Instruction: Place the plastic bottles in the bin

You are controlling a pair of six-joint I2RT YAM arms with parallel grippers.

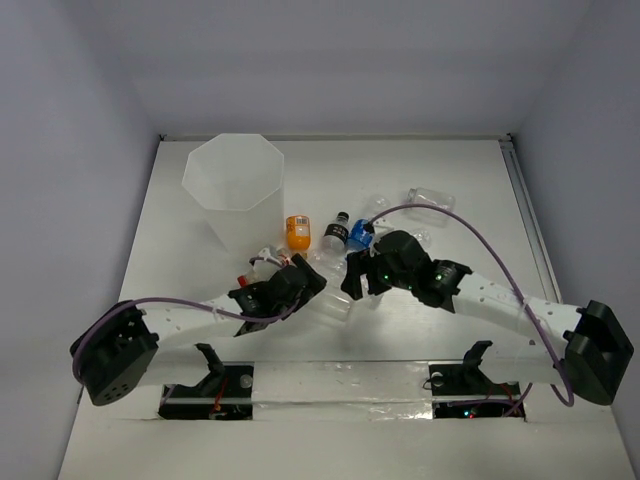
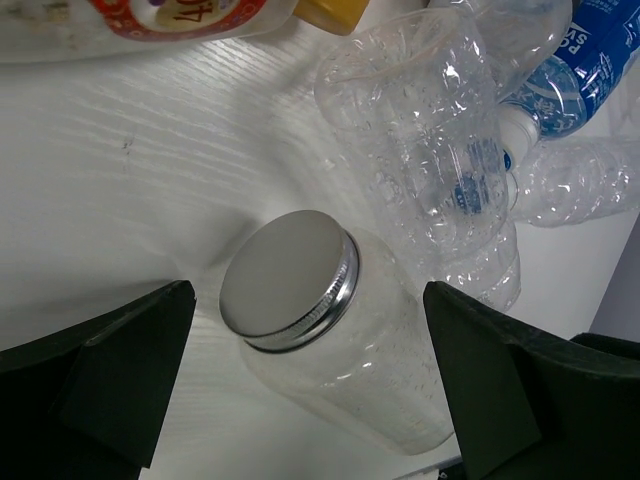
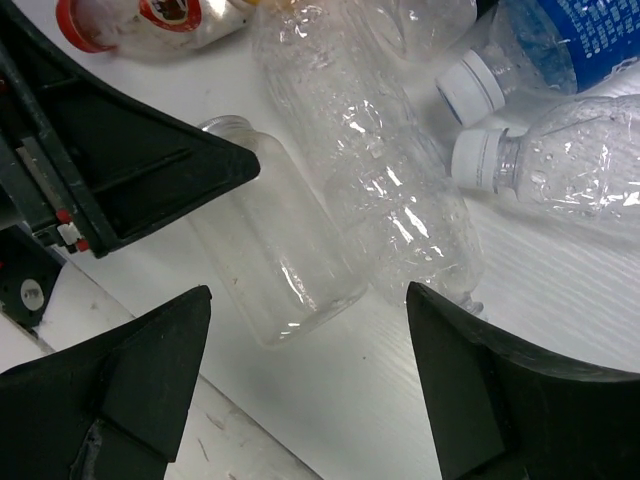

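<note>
Top: bin [image 1: 238, 218] stands upright far-left on the surface [image 1: 460, 165]; I can't see anything in it. The bottles [image 1: 340, 240] lie clustered just right of it. Left tool [image 1: 300, 283] and right tool [image 1: 358, 277] both lean over the pile's near edge, which is crowded.

Left wrist: left tool is spread wide, one finger on each side of the squat clear bottle [image 2: 345, 360], not touching it. The bottle lies on its side, silver lid [image 2: 288, 272] facing up-left. Looks lined up to pinch the body. The long clear bottle [image 2: 420, 140] lies against it.

Right wrist: right tool is also spread and holds nothing, hovering over the same two bottles. The left tool's finger intrudes at upper-left, likely a clash risk.
</note>
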